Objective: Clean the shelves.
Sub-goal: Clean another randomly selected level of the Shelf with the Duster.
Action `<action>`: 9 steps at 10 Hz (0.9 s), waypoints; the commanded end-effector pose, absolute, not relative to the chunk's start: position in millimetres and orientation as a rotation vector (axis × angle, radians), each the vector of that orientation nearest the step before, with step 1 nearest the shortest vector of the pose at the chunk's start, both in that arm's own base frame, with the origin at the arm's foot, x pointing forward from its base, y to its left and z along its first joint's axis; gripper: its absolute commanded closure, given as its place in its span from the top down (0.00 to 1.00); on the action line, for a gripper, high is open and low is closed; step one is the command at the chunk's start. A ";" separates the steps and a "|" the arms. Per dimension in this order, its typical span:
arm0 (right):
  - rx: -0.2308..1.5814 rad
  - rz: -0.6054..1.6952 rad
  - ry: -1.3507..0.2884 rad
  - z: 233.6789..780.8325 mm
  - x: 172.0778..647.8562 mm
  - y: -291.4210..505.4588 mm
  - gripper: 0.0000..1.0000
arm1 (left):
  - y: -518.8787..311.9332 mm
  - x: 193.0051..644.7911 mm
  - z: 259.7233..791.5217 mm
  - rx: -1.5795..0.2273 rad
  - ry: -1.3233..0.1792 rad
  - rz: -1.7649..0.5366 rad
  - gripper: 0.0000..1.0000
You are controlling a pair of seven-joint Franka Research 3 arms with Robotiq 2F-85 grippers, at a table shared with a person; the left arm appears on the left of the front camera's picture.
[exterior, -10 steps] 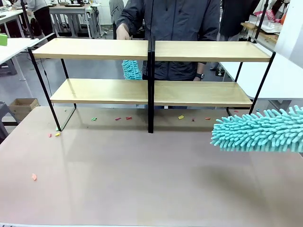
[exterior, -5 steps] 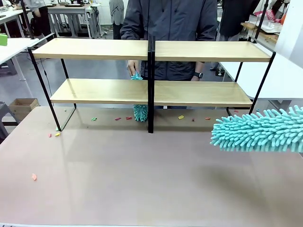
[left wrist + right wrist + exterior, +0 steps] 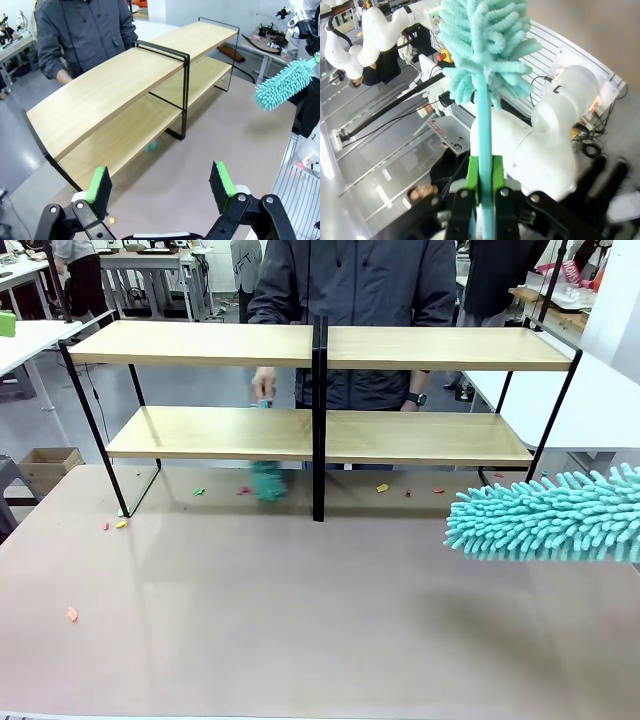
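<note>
1. Right gripper [image 3: 485, 172] is being held clenched on the thin handle of the large teal duster [image 3: 485, 45], its green pads [image 3: 474, 175] being pressed against the handle from both sides.
2. Left gripper [image 3: 159, 182] is being held released above the table [image 3: 225, 145], with nothing being gripped between its wide-spread pads.
3. The shelves [image 3: 200, 343] are being supported on the far half of the table, with a person standing just behind them.
4. A small teal duster [image 3: 266, 480] is being swept under the lower board by the person's hand [image 3: 264, 380]. Since half a second ago it is being carried leftward, away from the central upright [image 3: 318, 420], and is being blurred by the motion. A second ago it was being held above the lower board.
5. The large teal duster is being kept at the same spot by the right edge of the front view, unmoved across all three moments.
6. Coloured scraps [image 3: 120, 524] are being left where they lay, under and before the shelves.
7. A red-and-white label [image 3: 436, 126] is being shown in the right wrist view, too small for reading.
</note>
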State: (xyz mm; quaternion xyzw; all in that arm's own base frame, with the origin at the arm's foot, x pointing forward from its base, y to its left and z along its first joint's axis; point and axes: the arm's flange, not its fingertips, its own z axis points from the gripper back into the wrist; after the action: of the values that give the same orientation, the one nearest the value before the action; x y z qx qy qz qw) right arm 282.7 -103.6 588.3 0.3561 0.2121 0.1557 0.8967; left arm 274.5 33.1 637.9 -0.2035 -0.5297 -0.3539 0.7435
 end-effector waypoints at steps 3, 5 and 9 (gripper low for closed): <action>0.988 0.469 0.241 688.6 338.1 -118.4 0.12 | 33.2 275.4 636.3 -0.452 -1.163 -0.784 1.00; 0.916 0.450 0.285 635.0 308.6 -92.8 0.12 | 33.2 275.4 636.3 -0.452 -1.163 -0.784 1.00; 1.036 0.494 0.001 747.0 322.2 -148.1 0.12 | 33.2 275.4 636.3 -0.452 -1.163 -0.784 1.00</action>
State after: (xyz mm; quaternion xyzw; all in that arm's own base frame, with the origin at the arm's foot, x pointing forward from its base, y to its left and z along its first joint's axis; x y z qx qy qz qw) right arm 314.5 -124.3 701.2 0.4780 0.0379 0.2335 0.8459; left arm 274.5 33.1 637.9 -0.2035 -0.5297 -0.3539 0.7435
